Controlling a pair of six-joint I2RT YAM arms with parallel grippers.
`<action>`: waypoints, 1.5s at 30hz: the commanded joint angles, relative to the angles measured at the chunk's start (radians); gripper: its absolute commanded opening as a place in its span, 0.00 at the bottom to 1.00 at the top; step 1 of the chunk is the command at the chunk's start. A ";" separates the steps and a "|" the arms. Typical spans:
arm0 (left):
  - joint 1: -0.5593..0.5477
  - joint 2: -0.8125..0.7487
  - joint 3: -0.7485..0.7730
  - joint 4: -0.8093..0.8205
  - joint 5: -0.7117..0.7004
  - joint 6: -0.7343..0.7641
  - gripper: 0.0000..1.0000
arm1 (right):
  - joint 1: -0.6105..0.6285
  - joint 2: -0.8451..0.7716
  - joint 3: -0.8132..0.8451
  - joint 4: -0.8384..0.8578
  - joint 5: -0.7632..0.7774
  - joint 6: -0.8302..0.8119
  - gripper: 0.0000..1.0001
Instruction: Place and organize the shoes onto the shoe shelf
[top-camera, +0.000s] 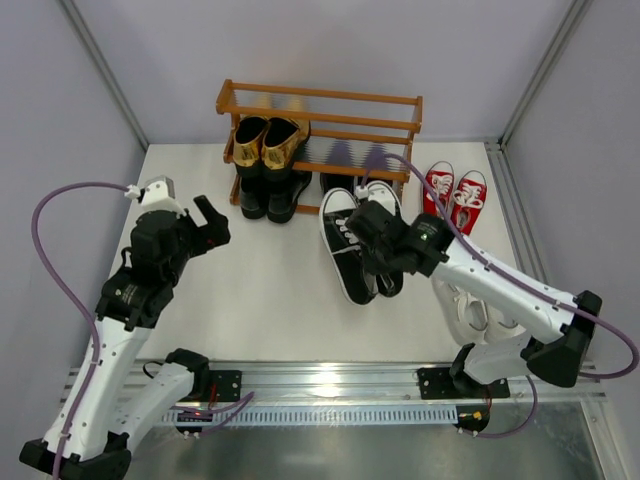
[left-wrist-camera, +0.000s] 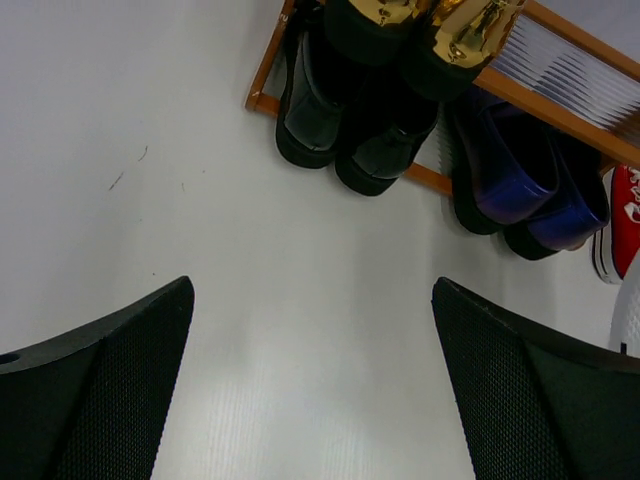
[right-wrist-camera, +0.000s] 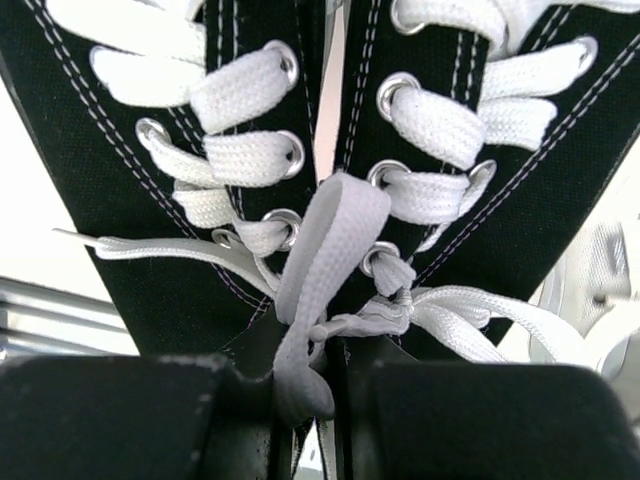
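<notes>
shelf (top-camera: 320, 97) sits at the back of the tabletop (top-camera: 270, 300). on its left half there's one pair of loafers (top-camera: 268, 140) up on a higher rail, with dress shoes (top-camera: 268, 195) right below on the bottom tier, toes poking out front. other loafers (left-wrist-camera: 530, 180) are on the bottom tier just right of those. lace-ups (top-camera: 345, 250) hang by their laces from my right gripper before the shelf's right half. sneakers (top-camera: 455, 195) are right of the shelf, other sneakers (top-camera: 470, 320) nearer, under the right arm (top-camera: 500, 290).
</notes>
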 joint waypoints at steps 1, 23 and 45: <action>0.000 -0.022 0.043 -0.031 -0.042 0.001 1.00 | -0.101 0.063 0.138 0.142 0.004 -0.173 0.04; 0.002 -0.087 0.068 -0.103 -0.068 0.029 1.00 | -0.443 0.713 0.955 0.111 -0.234 -0.344 0.04; 0.000 -0.120 0.068 -0.146 -0.086 0.053 1.00 | -0.485 0.815 0.897 0.464 -0.016 -0.344 0.04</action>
